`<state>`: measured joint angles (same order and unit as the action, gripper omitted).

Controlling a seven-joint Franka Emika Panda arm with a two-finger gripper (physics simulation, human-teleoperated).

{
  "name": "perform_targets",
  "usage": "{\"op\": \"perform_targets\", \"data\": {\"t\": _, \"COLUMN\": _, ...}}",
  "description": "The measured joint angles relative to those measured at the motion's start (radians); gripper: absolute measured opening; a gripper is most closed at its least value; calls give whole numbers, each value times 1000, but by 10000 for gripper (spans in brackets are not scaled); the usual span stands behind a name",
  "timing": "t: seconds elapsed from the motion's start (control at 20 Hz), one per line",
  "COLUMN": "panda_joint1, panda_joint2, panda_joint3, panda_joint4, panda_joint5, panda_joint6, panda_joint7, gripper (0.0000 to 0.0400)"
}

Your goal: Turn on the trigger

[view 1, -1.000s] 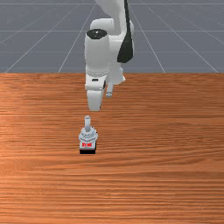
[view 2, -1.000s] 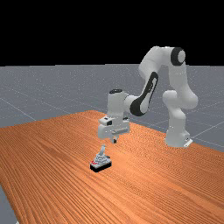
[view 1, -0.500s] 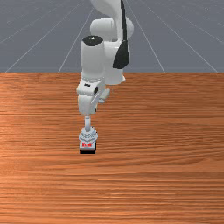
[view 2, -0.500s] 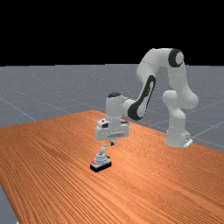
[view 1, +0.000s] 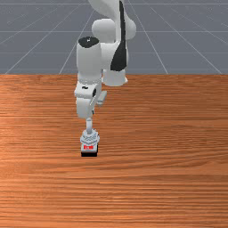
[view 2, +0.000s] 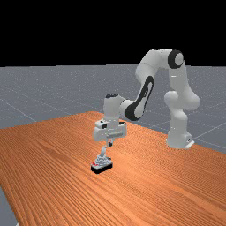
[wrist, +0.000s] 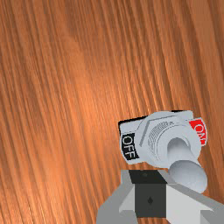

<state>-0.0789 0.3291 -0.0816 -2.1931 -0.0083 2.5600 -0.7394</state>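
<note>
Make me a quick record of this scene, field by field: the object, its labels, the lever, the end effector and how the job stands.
object: toggle switch on the wooden table
labels: red ON label; black OFF label, on opposite sides of the collar
lever: grey lever, round-tipped, leaning slightly toward the far view's right, away from ON
end effector: Panda end effector, just above and beside the lever tip; contact cannot be told
job: turn on the trigger; probably not yet on, judging by the lean
</note>
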Motion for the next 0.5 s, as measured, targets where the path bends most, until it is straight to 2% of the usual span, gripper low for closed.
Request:
{"op": "perform_targets", "data": {"t": 0.2, "panda_joint1": -8, "panda_joint2": 27, "panda_joint3": -28, "panda_joint4": 44, "panda_joint5": 16, "panda_joint6": -21, "panda_joint7": 73, "gripper": 0}}
{"op": "perform_targets", "data": {"t": 0.25, "panda_joint1": -19, "panda_joint2": 44, "panda_joint3": -16, "panda_joint4": 71, "panda_joint5": 14, "panda_joint6": -29, "panda_joint7": 15, "gripper": 0}}
{"op": "perform_targets", "data": {"t": 0.3, "panda_joint1": -39, "panda_joint2": 43, "panda_joint3": 4, "panda_joint4": 55, "panda_joint5": 25, "panda_joint6": 41, "panda_joint7": -60, "gripper": 0}}
{"op": "perform_targets", "data": {"t": 0.35, "panda_joint1": -36, "panda_joint2": 62, "panda_joint3": 2, "panda_joint4": 101, "panda_joint5": 11, "panda_joint6": -33, "panda_joint7": -68, "gripper": 0}}
{"op": "perform_targets", "data": {"t": 0.45, "panda_joint1": -43, "panda_joint2": 60, "panda_joint3": 9, "panda_joint4": 97, "panda_joint5": 7, "panda_joint6": -30, "panda_joint7": -102, "gripper": 5}}
{"op": "perform_targets", "data": {"t": 0.5, "panda_joint1": -26, "panda_joint2": 74, "panda_joint3": -7, "panda_joint4": 135, "panda_joint5": -2, "panda_joint6": -118, "panda_joint7": -38, "gripper": 1}}
